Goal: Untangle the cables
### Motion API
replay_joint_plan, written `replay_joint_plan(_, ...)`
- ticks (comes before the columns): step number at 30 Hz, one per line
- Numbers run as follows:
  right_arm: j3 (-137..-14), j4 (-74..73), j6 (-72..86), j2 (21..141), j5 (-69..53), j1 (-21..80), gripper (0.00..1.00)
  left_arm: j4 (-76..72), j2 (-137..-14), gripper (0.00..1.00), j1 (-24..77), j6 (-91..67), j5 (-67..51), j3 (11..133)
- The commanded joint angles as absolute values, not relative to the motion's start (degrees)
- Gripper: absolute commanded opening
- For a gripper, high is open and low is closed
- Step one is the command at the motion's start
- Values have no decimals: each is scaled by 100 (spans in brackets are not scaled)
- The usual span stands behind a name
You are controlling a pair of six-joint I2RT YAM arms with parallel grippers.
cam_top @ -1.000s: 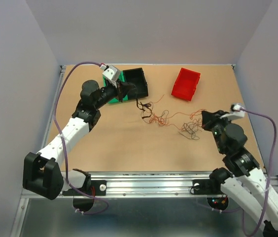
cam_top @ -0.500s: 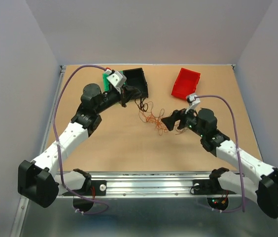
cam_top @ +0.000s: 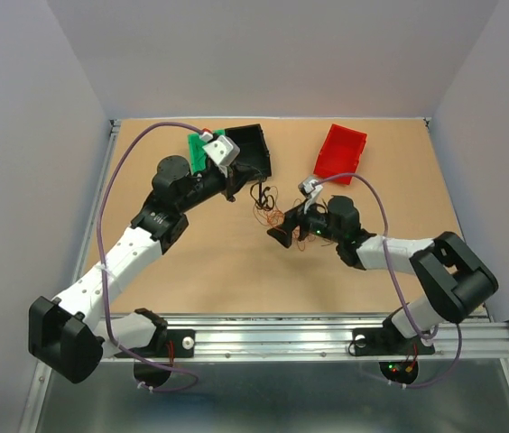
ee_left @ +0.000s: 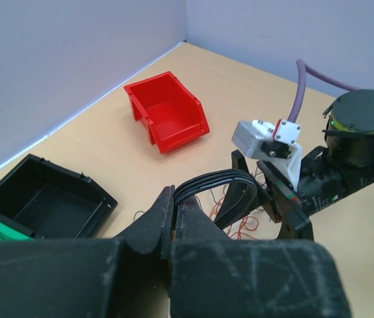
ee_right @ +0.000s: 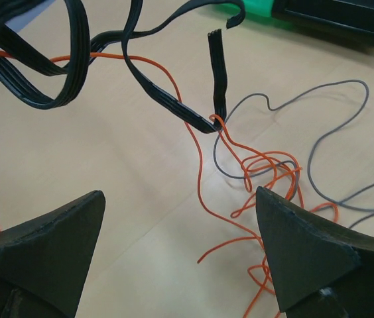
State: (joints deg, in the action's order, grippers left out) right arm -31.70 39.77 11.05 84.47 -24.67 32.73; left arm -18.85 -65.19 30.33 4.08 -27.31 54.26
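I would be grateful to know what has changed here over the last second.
The right gripper swung from the table's right side leftward to the orange wires, jaws open; these, earlier spread out, now look bunched. The left gripper stayed by the black bin, shut on the black flat cable. The red bin did not move.

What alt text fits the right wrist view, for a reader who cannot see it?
The right pincer, its dark fingers spread wide open, frames a loose tangle on the tan table: an orange wire, a grey wire and a flat black ribbon cable looping out at top left. A green bin and a black bin edge the top right.
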Motion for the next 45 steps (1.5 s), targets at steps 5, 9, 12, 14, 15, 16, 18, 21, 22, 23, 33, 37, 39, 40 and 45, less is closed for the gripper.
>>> replay_joint_plan(5,-4262,5071,747,9771,-1593,3761,100,-1951,-6205,0,3059,510,-2646,5739)
replay_joint_plan(9,-4719,5063,808,10361,-1213,3823,91,-1942,-6179,0,3059,519,-2654,5722)
replay_joint_plan(12,-4843,5071,905,10520,-1090,3832,72,-1942,-6196,0,3067,510,-2628,5730)
replay_joint_plan(14,-4764,5063,993,10538,-915,3832,36,-1925,-6179,0,3067,518,-2532,5765)
replay_joint_plan(15,-4703,5071,1019,10503,-871,3832,24,-1916,-6170,0,3067,519,-2479,5774)
replay_joint_plan(16,-4641,5080,1046,10468,-827,3841,17,-1890,-6161,0,3059,545,-2400,5801)
replay_joint_plan(18,-4518,5080,1055,10319,-774,3841,10,-1679,-6100,0,3050,571,-1892,5985)
replay_joint_plan(21,-4246,5098,1107,10117,-493,3832,2,-1547,-5925,0,2866,493,-1030,6161)
replay_joint_plan(22,-4149,5098,1134,10081,-370,3832,1,-1590,-5863,0,2770,405,-820,6135)
replay_joint_plan(23,-4122,5098,1203,10055,-65,3823,0,-1739,-5680,0,2542,195,-487,5987)
replay_joint_plan(33,-3324,5019,3389,9589,731,2436,1,-2443,-5247,0,1855,-694,853,5238)
replay_joint_plan(37,-3182,4966,3629,9580,668,2057,1,-2601,-5089,0,1670,-799,931,5081)
replay_joint_plan(39,-3190,4957,3630,9606,563,2013,1,-2645,-5045,0,1652,-774,862,5054)
replay_joint_plan(40,-3234,4948,3595,9606,502,2021,1,-2654,-5045,0,1652,-756,818,5036)
replay_joint_plan(45,-3278,4957,3463,9615,202,2030,1,-2707,-5298,0,1652,-624,282,5115)
